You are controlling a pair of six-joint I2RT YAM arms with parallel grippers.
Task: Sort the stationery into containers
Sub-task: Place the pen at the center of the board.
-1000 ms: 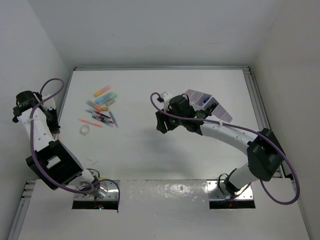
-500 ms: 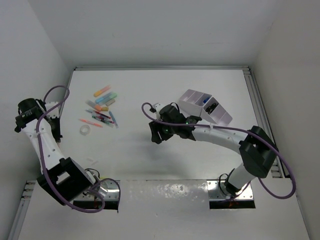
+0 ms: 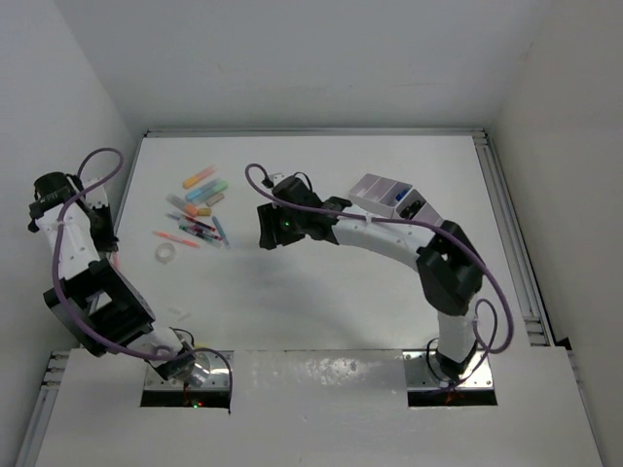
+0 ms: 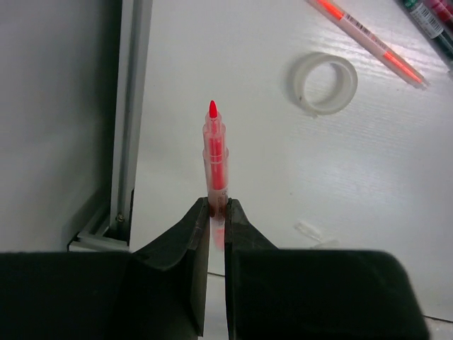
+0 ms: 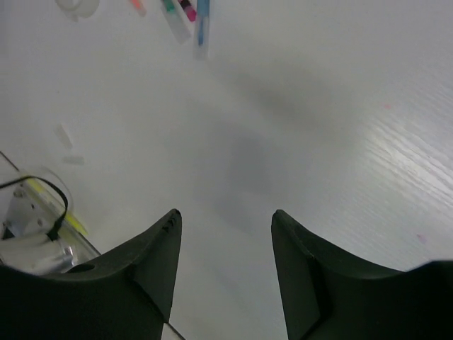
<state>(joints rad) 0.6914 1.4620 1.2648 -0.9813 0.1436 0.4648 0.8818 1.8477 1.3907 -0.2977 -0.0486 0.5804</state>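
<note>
R arm (image 3: 380, 233) swung left; L jaws pinch red pen (image 4: 216, 152).

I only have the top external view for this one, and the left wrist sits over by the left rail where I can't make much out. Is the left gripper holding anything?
Observer: Yes. The left wrist view shows the left gripper shut on a red pen, pinched near its back end.
Reviewer: Is the pen capped?
Observer: No cap shows. Its pointed red tip is bare and points up toward the wrist camera.
Reviewer: And the right gripper, is it carrying something?
Observer: No. In the right wrist view the right gripper is open, with nothing between its jaws and only the table below.
</note>
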